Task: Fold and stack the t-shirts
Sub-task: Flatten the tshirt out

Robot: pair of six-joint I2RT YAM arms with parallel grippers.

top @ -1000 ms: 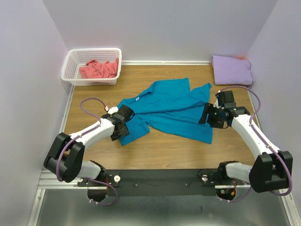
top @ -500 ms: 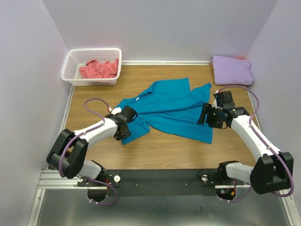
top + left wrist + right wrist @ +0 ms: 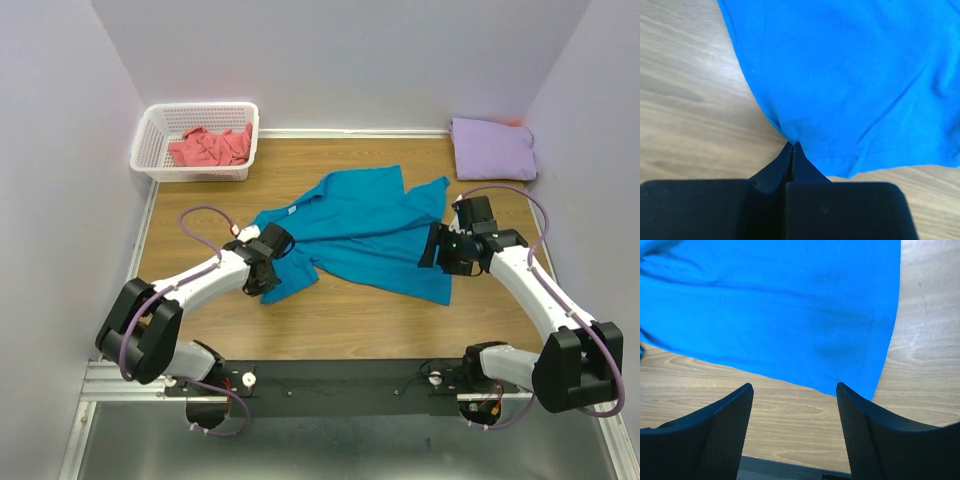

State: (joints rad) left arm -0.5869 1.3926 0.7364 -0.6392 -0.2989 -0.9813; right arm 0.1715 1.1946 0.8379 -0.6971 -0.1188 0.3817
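Left wrist view: the left claw [image 3: 792, 148] has its two fingers pressed together on the edge of the teal-blue t-shirt [image 3: 850, 75], and the cloth puckers into a small peak right where they meet. From the top external view, that shirt lies spread but rumpled across the middle of the wooden surface [image 3: 340, 320]. The pale lavender t-shirt [image 3: 492, 148] sits folded at the far right corner, and the coral-pink t-shirt [image 3: 210, 147] lies crumpled in the white basket [image 3: 150, 140] at far left. The right claw [image 3: 795, 390] stands apart with nothing between its fingers, poised over the shirt's near right hem corner. The step in hand looks like taking hold of the teal shirt at two points to straighten or fold it. Only one side is gripped, so the next move probably calls for the right claw to drop onto that hem and pinch it, catching cloth rather than bare wood.
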